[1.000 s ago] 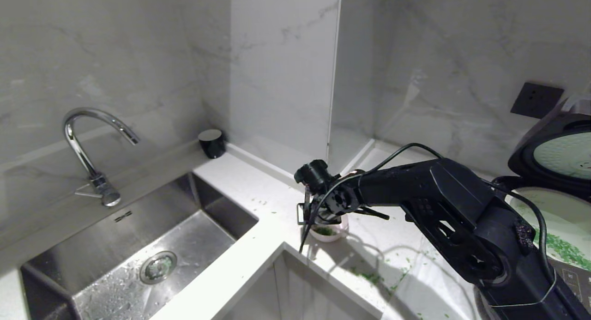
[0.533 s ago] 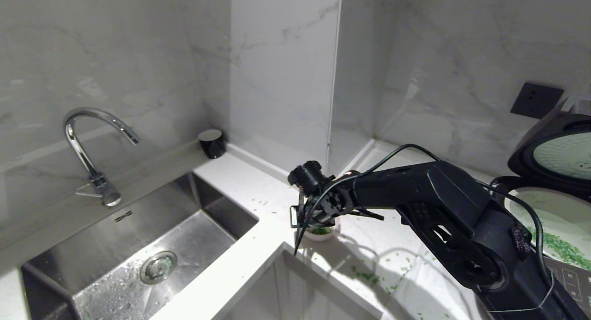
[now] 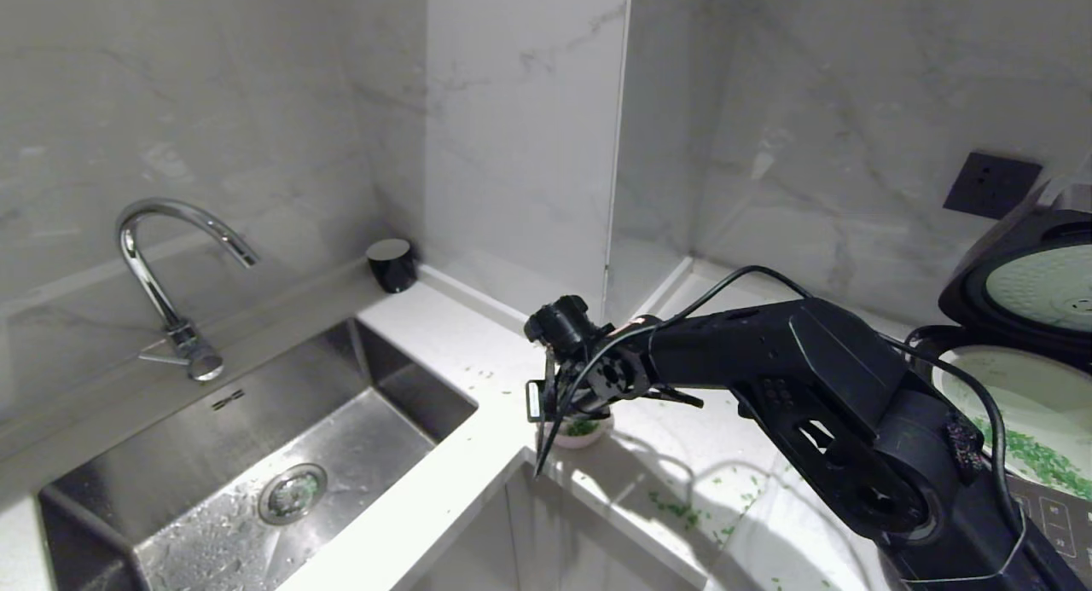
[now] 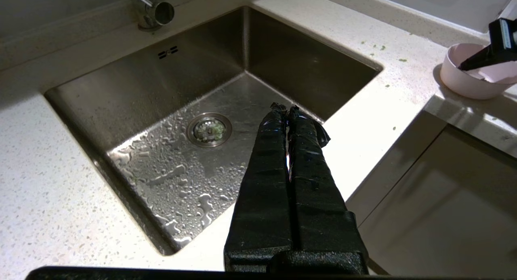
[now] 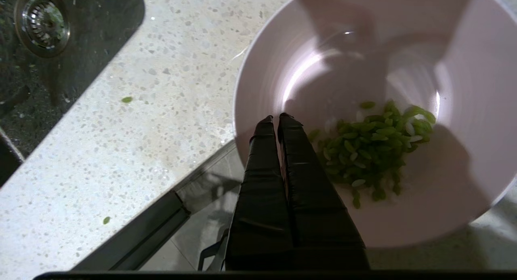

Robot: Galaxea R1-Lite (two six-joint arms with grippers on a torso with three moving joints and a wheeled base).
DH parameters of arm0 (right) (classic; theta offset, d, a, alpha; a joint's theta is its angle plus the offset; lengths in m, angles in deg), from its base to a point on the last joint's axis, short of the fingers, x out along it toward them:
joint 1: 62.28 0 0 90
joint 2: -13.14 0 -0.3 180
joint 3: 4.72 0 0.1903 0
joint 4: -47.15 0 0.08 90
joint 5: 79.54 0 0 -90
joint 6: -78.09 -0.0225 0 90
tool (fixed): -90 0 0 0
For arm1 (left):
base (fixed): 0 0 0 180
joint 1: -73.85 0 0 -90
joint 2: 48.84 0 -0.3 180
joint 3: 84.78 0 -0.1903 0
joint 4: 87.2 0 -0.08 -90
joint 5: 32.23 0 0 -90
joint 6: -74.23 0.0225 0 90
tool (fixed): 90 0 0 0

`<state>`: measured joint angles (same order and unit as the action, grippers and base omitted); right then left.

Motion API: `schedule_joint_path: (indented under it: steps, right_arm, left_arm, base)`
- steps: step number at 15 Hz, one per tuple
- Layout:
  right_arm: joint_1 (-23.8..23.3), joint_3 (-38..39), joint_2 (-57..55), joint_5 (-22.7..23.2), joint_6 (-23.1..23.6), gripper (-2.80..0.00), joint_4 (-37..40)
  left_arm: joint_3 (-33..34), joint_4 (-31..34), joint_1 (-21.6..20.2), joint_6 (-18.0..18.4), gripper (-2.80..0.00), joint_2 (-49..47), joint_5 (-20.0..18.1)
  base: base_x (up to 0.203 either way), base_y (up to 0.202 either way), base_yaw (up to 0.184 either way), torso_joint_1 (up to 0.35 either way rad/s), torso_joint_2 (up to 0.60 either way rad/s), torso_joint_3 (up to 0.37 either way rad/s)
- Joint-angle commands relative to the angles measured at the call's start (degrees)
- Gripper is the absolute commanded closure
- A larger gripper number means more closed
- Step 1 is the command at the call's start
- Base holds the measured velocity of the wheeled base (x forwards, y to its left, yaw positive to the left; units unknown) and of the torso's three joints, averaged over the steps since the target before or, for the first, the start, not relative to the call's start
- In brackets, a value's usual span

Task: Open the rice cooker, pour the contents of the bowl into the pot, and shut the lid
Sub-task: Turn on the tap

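The bowl (image 3: pixel 585 430) near the sink (image 3: pixel 358 386), we see our right gripper (image 5: pixel 278 117) closed empty over its rim, faucet (image 3: pixel 162 267) behind, left gripper (image 4: pixel 286 108) closed empty over the sink.

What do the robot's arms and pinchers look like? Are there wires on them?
The right arm is chunky and black, with a thin black cable looping over it. Both the left gripper and the right gripper have two long, tapering black fingers with a shiny, wrapped-looking surface.
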<state>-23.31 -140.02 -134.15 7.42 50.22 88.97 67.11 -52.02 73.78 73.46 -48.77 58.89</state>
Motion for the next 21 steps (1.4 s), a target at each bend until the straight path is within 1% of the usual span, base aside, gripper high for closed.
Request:
schedule_joint_path:
  steps: [1, 6, 7, 9, 13, 16, 18, 19, 20, 21]
  right_arm:
    - [-0.51, 0.29, 2.65, -0.23, -0.23, 0.00, 0.23]
    - [-2.72, 1.16, 14.59, -1.45, -0.10, 0.00, 0.45]
    - [-2.91, 2.82, 18.27, -1.88, -0.03, 0.00, 0.45]
    - [-2.63, 8.77, 26.81, -3.15, 0.26, 0.00, 0.25]
    - [-2.00, 24.48, 45.69, -4.95, 0.56, 0.00, 0.12]
    - [-1.89, 35.76, 58.59, -9.67, 1.12, 0.00, -0.34]
    - [-2.09, 42.36, 68.36, -13.60, 2.95, 0.00, -1.39]
    - [-2.63, 45.08, 72.84, -14.76, 4.27, 0.00, -1.64]
    - [-4.28, 48.14, 77.96, -15.65, 6.40, 0.00, -1.86]
    - [-7.14, 51.01, 82.76, -16.36, 8.83, 0.00, -2.03]
  left_arm:
    - [0.00, 0.05, -0.01, -0.02, 0.00, 0.10, 0.02]
    - [0.00, 0.05, -0.01, -0.02, 0.00, 0.10, 0.02]
    - [0.00, 0.05, -0.01, -0.02, 0.00, 0.10, 0.02]
    - [0.00, 0.05, -0.01, 0.06, 0.00, 0.10, 0.02]
    - [0.00, 0.05, -0.01, 0.06, 0.00, 0.10, 0.02]
    - [0.00, 0.05, -0.01, 0.06, 0.00, 0.10, 0.02]
    - [0.00, 0.05, -0.01, 0.06, 0.00, 0.10, 0.02]
    - [0.00, 0.05, -0.01, 0.06, 0.00, 0.10, 0.02]
    - [0.00, 0.05, -0.01, 0.06, 0.00, 0.10, 0.02]
    - [0.00, 0.05, -0.01, 0.06, 0.00, 0.10, 0.02]
  base:
    - [0.000, 0.000, 0.000, 0.000, 0.00, 0.000]
    - [0.000, 0.000, 0.000, 0.000, 0.00, 0.000]
    - [0.000, 0.000, 0.000, 0.000, 0.00, 0.000]
    - [0.000, 0.000, 0.000, 0.000, 0.00, 0.000]
    - [0.000, 0.000, 0.000, 0.000, 0.00, 0.000]
    - [0.000, 0.000, 0.000, 0.000, 0.00, 0.000]
    - [0.000, 0.000, 0.000, 0.000, 0.00, 0.000]
    - [0.000, 0.000, 0.000, 0.000, 0.00, 0.000]
    - [0.000, 0.000, 0.000, 0.000, 0.00, 0.000]
    - [0.000, 0.000, 0.000, 0.000, 0.00, 0.000]
